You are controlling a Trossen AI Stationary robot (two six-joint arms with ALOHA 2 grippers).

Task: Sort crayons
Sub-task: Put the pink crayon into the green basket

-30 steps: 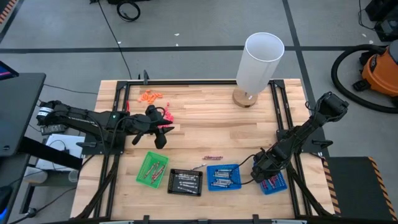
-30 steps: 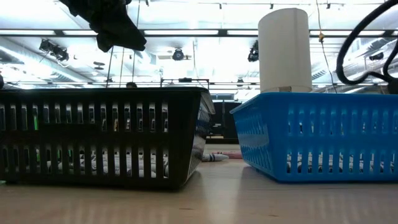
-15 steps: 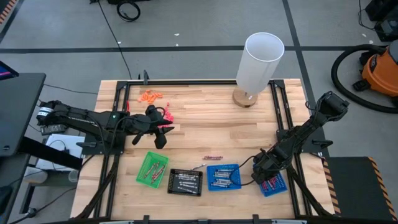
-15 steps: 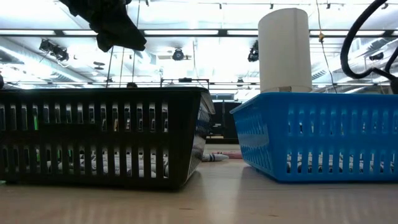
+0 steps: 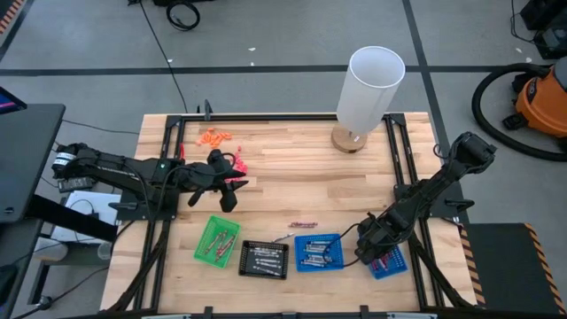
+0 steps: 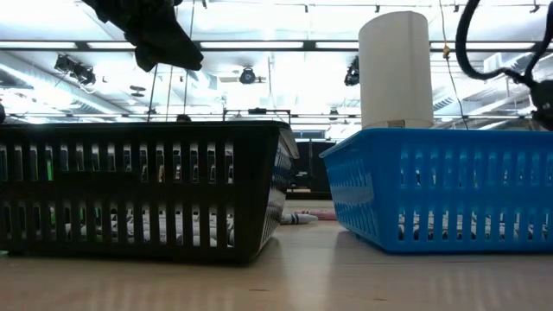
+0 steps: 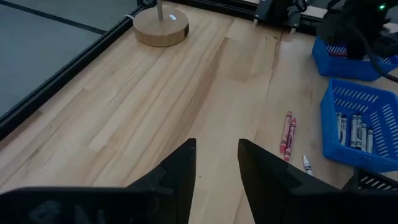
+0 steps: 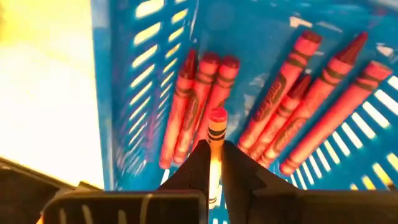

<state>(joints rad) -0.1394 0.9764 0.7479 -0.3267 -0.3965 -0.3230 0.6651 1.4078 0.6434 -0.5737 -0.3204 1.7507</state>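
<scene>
Red crayons [image 8: 199, 93] lie in the small blue tray [image 5: 390, 262] at the table's near right. My right gripper [image 5: 368, 243] hangs over that tray, pointing steeply down, shut on one crayon [image 8: 216, 134] with an orange-yellow wrapper and a reddish tip. Two maroon crayons [image 5: 303, 224] and a pale one [image 5: 282, 237] lie flat on the wood. Grey-white crayons [image 5: 319, 254] fill the larger blue tray. My left gripper [image 5: 235, 190] hovers open at the left, with nothing between its fingers [image 7: 180, 174]. My right gripper pinches the crayon's wrapped shaft [image 8: 215, 163] between its two fingers. The fingers come from above, slanting steeply down, and the crayon lies along them. Its tip [image 8: 217, 117] sticks out past the fingertips toward the red crayons; whether it touches them I cannot tell.
A green tray [image 5: 217, 239] and a black tray [image 5: 264, 259] stand along the near edge left of the blue ones. Pink bits [image 5: 237, 164] and orange bits [image 5: 213, 137] lie far left. A tall white cylinder [image 5: 368, 89] on a wooden base stands far right.
My right gripper has risen a little over the small blue tray and drifted slightly. Its cable has swung upward in the low view.
</scene>
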